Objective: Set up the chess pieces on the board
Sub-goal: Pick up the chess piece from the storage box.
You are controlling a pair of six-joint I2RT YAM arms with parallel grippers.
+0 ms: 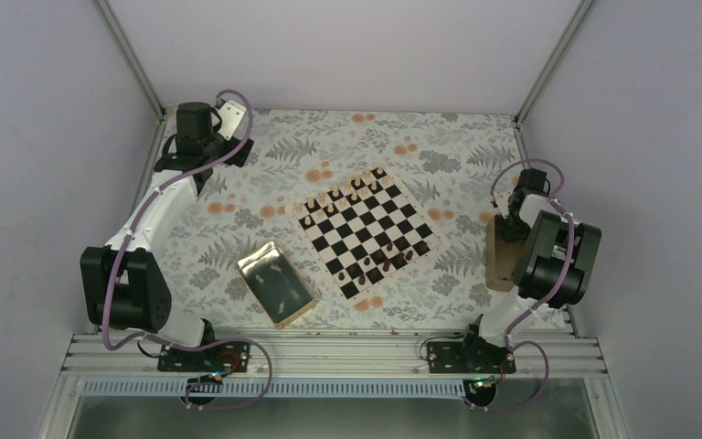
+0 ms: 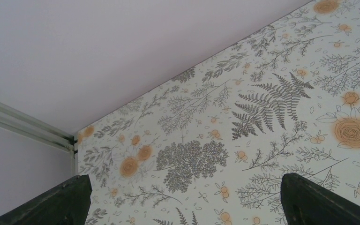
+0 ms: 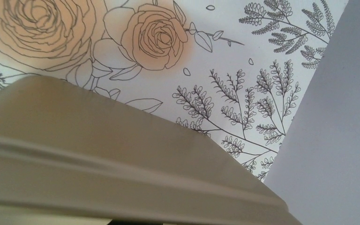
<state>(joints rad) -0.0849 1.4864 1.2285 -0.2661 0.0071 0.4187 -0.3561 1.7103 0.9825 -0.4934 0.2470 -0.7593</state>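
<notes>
The board (image 1: 370,230) lies at the middle of the table, turned at an angle. Light tan chess pieces (image 1: 340,196) stand along its far-left side and dark brown ones (image 1: 377,265) along its near side. My left gripper (image 2: 183,190) hangs open over bare cloth near the back left corner, nothing between its fingers (image 2: 61,201). My right arm (image 1: 548,251) is folded at the right edge, its wrist over a tan box (image 1: 498,251). In the right wrist view the box rim (image 3: 122,159) fills the lower frame and hides the fingers.
A shiny gold tray (image 1: 254,271) with a few small pieces in it lies left of the board's near corner. The floral cloth (image 1: 439,151) covers the table. Grey walls and metal posts close in the sides and back.
</notes>
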